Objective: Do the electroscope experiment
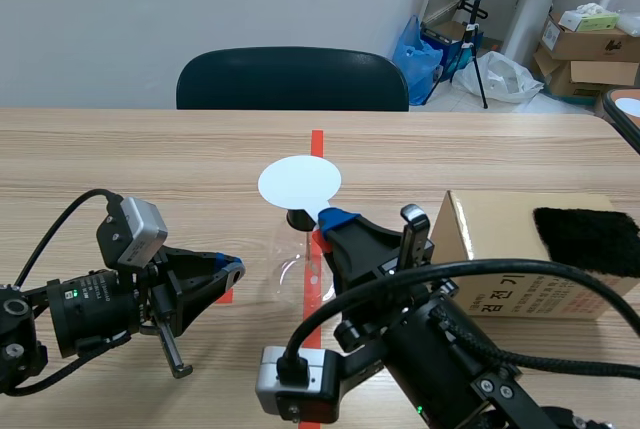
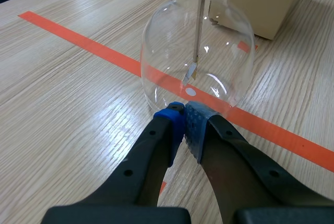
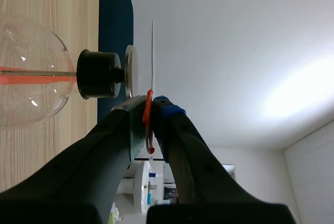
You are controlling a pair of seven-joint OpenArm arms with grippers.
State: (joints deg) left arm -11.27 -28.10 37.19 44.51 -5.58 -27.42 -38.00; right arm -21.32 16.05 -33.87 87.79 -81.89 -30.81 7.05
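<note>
Electroscope upright at the middle of the tabletop, on the orange-red tape line. Its long axis is vertical: the rod runs from the foil leaves inside the glass flask up through the black stopper to the metal plate, which faces upward. The flask is judged thin-walled, smooth and fragile, and the leaves delicate, so any hold belongs on the stopper or neck, not on the bulb. The right gripper, coming from 5 o'clock of the flask, is closed on the red handle of a thin, light, stiff white disc. This disc lies flat just above the metal plate, parallel to it and apart from it. The left gripper is closed on nothing at 9 o'clock of the flask, just beside its base. A cardboard box bearing a black cloth stands at 3 o'clock.
</note>
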